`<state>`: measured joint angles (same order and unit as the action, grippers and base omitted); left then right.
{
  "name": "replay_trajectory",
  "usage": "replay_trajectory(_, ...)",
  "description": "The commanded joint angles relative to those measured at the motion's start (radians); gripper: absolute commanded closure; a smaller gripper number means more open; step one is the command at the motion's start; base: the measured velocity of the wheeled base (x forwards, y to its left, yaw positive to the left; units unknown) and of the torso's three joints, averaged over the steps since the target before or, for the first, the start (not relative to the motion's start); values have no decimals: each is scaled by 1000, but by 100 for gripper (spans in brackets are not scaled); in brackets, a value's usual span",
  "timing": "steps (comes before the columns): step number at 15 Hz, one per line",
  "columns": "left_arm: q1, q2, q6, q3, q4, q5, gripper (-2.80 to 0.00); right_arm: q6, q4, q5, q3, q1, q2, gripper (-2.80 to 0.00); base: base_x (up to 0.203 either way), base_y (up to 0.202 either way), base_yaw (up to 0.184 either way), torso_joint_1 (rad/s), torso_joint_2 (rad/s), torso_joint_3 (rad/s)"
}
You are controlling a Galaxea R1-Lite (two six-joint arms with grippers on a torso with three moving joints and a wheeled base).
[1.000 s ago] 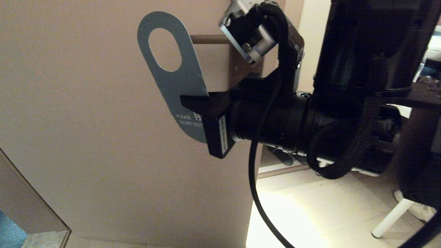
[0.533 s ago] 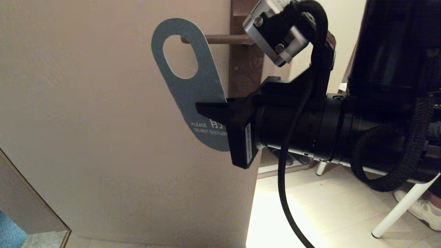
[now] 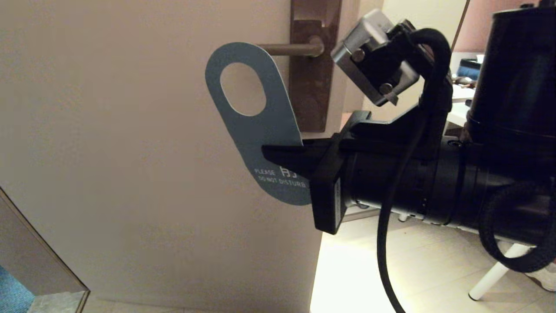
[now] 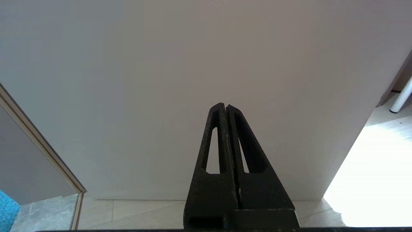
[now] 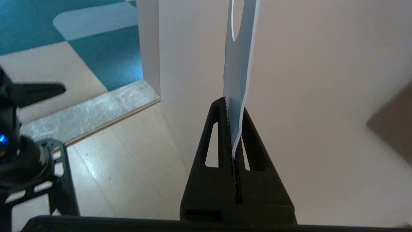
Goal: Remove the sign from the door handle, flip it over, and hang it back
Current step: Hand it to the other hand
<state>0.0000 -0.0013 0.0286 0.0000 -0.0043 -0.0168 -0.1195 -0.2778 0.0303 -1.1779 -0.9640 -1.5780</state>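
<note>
Head view: the right hand (image 3: 282, 155) is clamped on the lower part of the sign (image 3: 260, 126), its blue "PLEASE DO NOT DISTURB" face toward the camera. The grip sits on the edge nearer the arm, well below the hole, which I judge deliberate: it leaves the hole free to pass over the handle (image 3: 289, 49). The sign is tilted, its holed end up and leaning away from the arm. That end overlaps the lever's free tip, and the lever does not show through the hole, so the sign is off the handle and held just in front of the door (image 3: 130, 152). The lever runs level from a tall brown plate (image 3: 313, 82) near the door's edge. With the blue side still out, the turn and the rehanging are both left; the hole must be carried out past the tip and slid along the lever.

Left wrist view: the left hand (image 4: 227, 108) is fully closed on nothing, facing bare door low down, parked out of the way.

Right wrist view: the sign (image 5: 239, 80) is seen edge-on, pinched between the two closed fingers (image 5: 222, 129), bowing slightly above them as thin card will.
</note>
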Motion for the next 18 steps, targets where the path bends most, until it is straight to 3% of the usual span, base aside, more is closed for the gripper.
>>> replay_trajectory(1, 0, 1, 1, 0, 0, 0, 0, 0, -2, 0, 32, -1, 38, 0, 0, 0, 0, 0, 0, 0)
replay_trajectory(7, 0, 1, 9, 0, 0, -2, 0, 10, -6, 47, 61, 2, 28, 0, 0, 0, 0, 0, 0, 0)
replay_trajectory(10, -2, 1, 82, -4, -12, -17, 0, 14, -6, 130, 70, 21, 29, 0, 0, 0, 0, 0, 0, 0)
replay_trajectory(14, -4, 24, 61, -95, -6, -136, 0, 49, -6, 179, 123, 25, 52, 0, 0, 0, 0, 0, 0, 0)
replay_trajectory(18, -23, 219, 15, -221, -30, -193, 0, 50, -8, 181, 141, 25, 62, 0, 0, 0, 0, 0, 0, 0)
